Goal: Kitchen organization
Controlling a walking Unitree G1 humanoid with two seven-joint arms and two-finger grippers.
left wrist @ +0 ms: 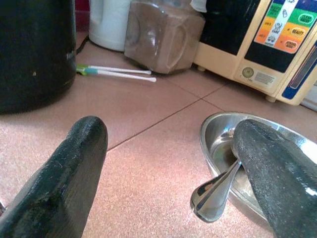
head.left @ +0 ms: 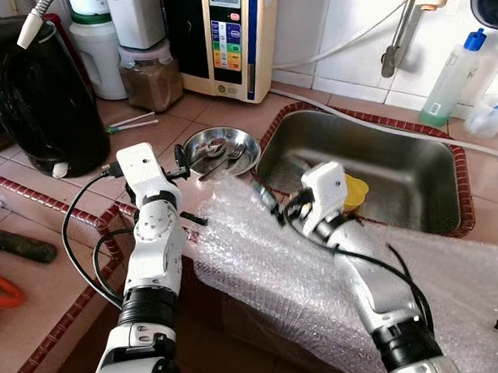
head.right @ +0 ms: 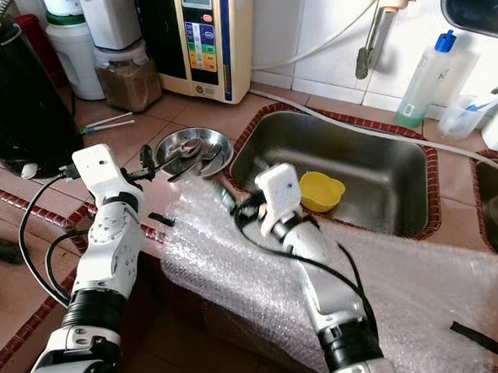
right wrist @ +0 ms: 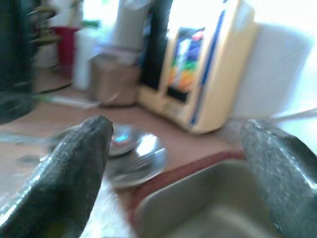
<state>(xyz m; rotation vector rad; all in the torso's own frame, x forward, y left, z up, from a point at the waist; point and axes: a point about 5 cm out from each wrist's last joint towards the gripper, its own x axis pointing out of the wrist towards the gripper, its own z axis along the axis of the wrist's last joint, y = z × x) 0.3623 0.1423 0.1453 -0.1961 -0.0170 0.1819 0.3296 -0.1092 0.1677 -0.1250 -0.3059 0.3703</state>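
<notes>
A steel bowl (head.left: pixel 222 151) holding a spoon (left wrist: pixel 214 191) and other cutlery sits on the tiled counter, left of the sink (head.left: pixel 383 168). My left gripper (head.left: pixel 187 186) is open at the bowl's near-left side, one finger (left wrist: pixel 277 171) by the rim and the other finger (left wrist: pixel 69 183) over bare tile. A sheet of bubble wrap (head.left: pixel 261 253) covers the counter's front edge. Over this sheet my right gripper (head.left: pixel 274 206) stands open with nothing in it, pointing toward the bowl (right wrist: pixel 130 154). A yellow cup (head.left: pixel 355 190) lies in the sink.
A black kettle (head.left: pixel 41 98), a jar of brown powder (head.left: pixel 151 78) and a cream water machine (head.left: pixel 223 36) line the back. Two thin sticks (head.left: pixel 131 122) lie by the kettle. A blue-capped bottle (head.left: pixel 449 77) stands behind the sink. A dark long object (head.left: pixel 20 245) lies on the lower left counter.
</notes>
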